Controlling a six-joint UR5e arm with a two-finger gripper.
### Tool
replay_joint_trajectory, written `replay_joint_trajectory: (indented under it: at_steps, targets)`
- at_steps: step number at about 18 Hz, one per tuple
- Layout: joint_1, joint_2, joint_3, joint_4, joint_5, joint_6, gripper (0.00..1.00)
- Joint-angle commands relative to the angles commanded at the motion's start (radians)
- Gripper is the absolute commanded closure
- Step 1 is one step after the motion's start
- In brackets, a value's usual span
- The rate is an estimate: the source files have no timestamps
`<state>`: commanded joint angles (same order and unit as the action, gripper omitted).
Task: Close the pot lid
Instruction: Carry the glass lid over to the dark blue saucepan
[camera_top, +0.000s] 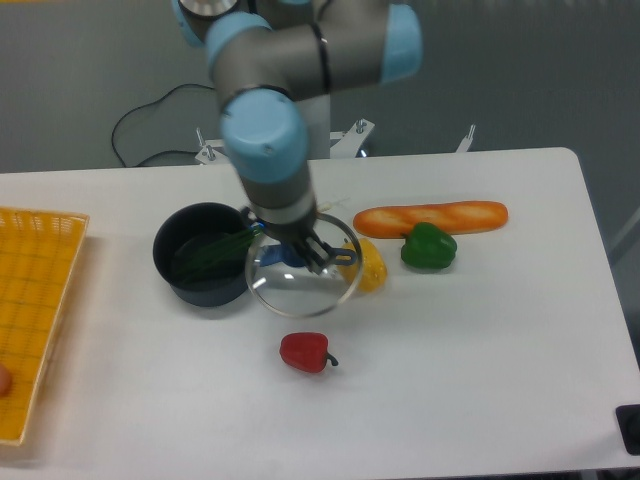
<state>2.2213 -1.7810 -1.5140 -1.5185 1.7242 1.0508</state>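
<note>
The dark pot (203, 254) stands open on the left of the table, with green stalks lying inside it. Its blue handle points right and is mostly hidden behind the lid. The round glass lid (303, 267) hangs in the air just right of the pot, overlapping the pot's right rim. My gripper (300, 250) is shut on the lid's blue knob, holding it from above.
A red pepper (304, 352) lies in front of the lid. A yellow item (368, 264), a green pepper (428, 246) and a long baguette (432, 216) lie to the right. A yellow basket (35, 310) sits at the left edge. A black cable (150, 120) runs behind the table.
</note>
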Motion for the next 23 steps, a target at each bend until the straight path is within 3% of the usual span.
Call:
replay_joint_trajectory:
  at_steps: [7, 11, 23]
  targets:
    - [-0.113, 0.005, -0.006, -0.058, 0.054, -0.086, 0.63]
    - [-0.175, 0.003, -0.04, -0.062, 0.113, -0.135, 0.63]
    - [-0.219, -0.026, -0.092, -0.042, 0.106, -0.245, 0.61]
